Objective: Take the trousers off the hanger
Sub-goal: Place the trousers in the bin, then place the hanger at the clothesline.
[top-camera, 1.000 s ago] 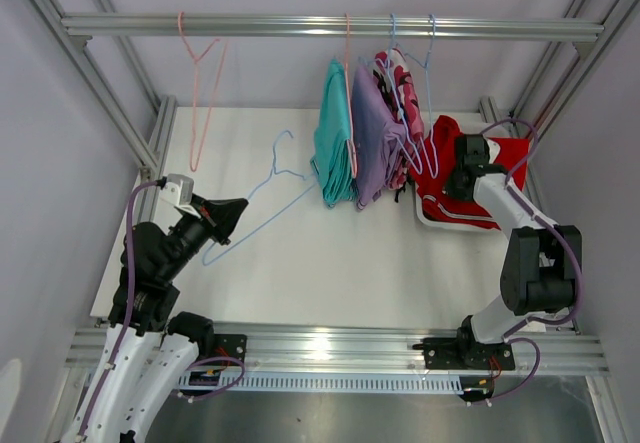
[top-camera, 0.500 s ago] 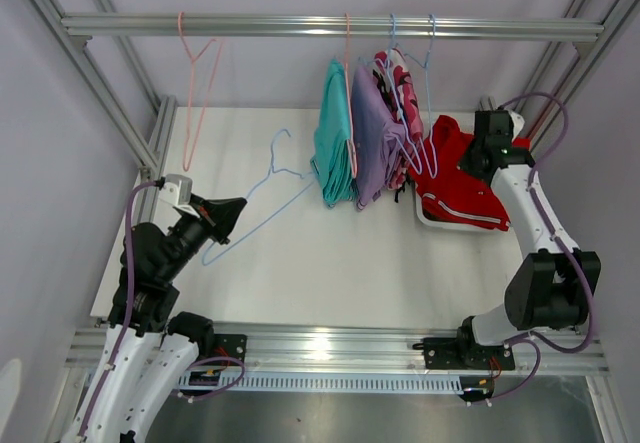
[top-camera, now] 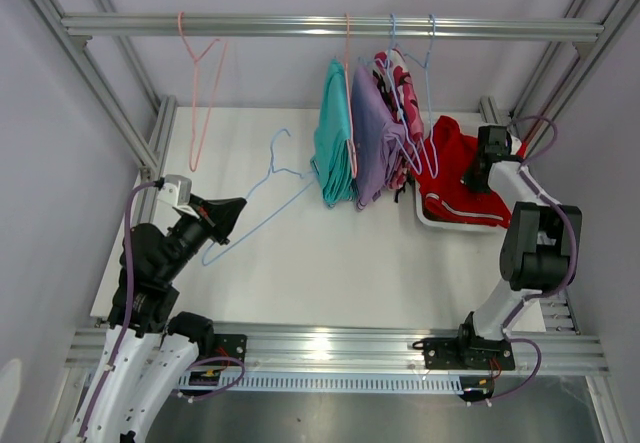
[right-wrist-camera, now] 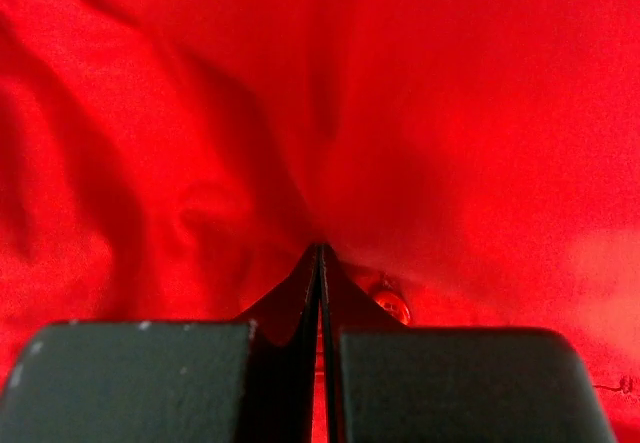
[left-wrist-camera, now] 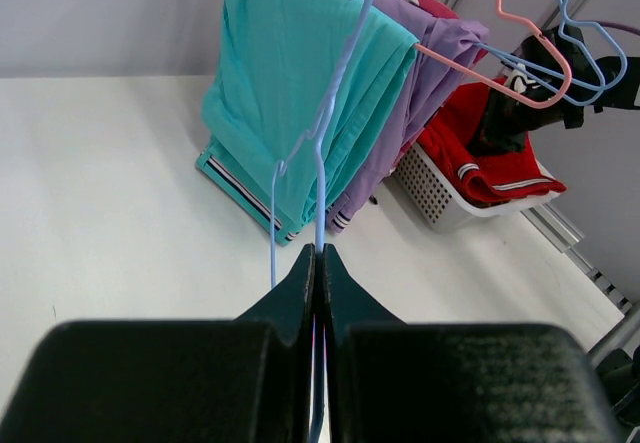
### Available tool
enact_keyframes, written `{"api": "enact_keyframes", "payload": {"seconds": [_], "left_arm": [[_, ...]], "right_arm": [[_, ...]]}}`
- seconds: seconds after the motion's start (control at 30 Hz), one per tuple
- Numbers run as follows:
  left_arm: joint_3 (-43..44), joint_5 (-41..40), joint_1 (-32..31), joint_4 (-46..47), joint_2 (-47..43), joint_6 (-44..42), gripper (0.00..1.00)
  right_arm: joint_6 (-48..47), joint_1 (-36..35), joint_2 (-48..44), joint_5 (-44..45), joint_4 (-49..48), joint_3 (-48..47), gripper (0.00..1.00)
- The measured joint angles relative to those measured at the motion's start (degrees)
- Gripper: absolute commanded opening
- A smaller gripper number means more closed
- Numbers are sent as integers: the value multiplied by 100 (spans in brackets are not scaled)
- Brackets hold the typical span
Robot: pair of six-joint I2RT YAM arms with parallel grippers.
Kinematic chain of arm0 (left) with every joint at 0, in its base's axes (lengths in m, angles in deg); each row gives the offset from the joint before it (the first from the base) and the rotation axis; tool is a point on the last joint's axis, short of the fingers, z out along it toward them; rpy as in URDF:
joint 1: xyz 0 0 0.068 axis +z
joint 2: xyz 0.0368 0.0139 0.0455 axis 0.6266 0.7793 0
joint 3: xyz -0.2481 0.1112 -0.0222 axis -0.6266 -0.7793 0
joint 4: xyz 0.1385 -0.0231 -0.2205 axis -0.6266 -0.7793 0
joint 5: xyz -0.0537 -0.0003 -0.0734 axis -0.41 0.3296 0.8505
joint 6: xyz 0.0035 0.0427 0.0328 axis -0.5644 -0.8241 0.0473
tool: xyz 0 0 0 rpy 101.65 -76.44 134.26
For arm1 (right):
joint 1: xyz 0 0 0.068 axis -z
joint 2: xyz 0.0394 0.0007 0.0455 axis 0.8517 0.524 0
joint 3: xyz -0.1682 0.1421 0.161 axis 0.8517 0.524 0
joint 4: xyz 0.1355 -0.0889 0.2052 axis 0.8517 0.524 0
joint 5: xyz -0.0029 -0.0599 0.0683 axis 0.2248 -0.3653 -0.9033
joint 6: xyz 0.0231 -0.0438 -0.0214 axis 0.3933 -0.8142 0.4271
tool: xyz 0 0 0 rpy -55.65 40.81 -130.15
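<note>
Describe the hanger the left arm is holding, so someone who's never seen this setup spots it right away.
Start at the left gripper, over the left side of the white table. It is clamped shut on the light blue wire hanger, which slants away toward the teal trousers. It is the only hanger off the rail, and it carries nothing.

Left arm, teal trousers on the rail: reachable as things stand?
Probably not yet. The left gripper is shut on the blue hanger, so its jaws aren't free. The table between it and the teal trousers looks unobstructed, so the way seems open once the hanger is dropped.
</note>
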Motion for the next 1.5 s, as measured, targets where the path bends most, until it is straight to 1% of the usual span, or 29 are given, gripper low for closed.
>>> {"api": "enact_keyframes", "payload": {"seconds": [0.07,0.27,0.4,0.53,0.7,0.83,0.93,1.03,1.13,1.27,1.4,1.5], "left_arm": [[0,0,0,0,0,0,1],[0,0,0,-2,-9,-2,1],[0,-15,0,-13,-120,-2,0],[4,-149,-9,-15,-229,-17,1],[149,-511,-31,-162,-245,-74,0],[557,-782,-37,-286,-133,-103,0],[951,-1014,-44,-304,31,-105,1],[1176,-1193,-44,-262,195,-94,0],[1447,-1377,-46,-275,503,-59,0],[1893,-1683,-48,-229,1001,-55,0],[2332,-1932,-48,-157,1482,-37,0],[2640,-2059,-48,35,1878,-42,0]], "right_arm": [[9,2,59,-9,-173,94,0],[55,-37,-260,79,-212,232,0],[72,-205,-525,208,-4,321,0],[122,-549,-1010,343,330,411,1],[256,-1375,-2081,614,409,763,2],[413,-2011,-2719,723,450,1117,2],[540,-2433,-3082,772,485,1416,6],[737,-2975,-3491,903,538,1725,6],[957,-3587,-3930,1121,531,2109,6],[1322,-4516,-4594,1429,330,2997,6],[1515,-5077,-4717,1674,-52,3738,6],[1458,-5259,-4503,1742,-339,3952,6]]}}
